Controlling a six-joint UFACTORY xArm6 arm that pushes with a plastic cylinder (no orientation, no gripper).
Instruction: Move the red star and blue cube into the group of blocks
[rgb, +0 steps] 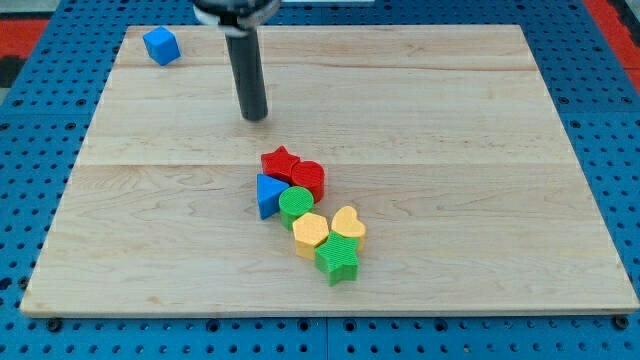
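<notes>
The blue cube (161, 46) sits alone near the board's top left corner. The red star (281, 162) lies at the top of a cluster in the board's middle, touching a red round block (309, 178). Below them are a blue triangular block (268, 193), a green round block (296, 206), a yellow hexagonal block (310, 233), a yellow heart (348, 225) and a green star (338, 260). My tip (256, 116) stands on the board above the red star and to the lower right of the blue cube, touching no block.
The wooden board (480, 200) lies on a blue pegboard surface (620, 150). A red area shows at the view's top left and top right corners.
</notes>
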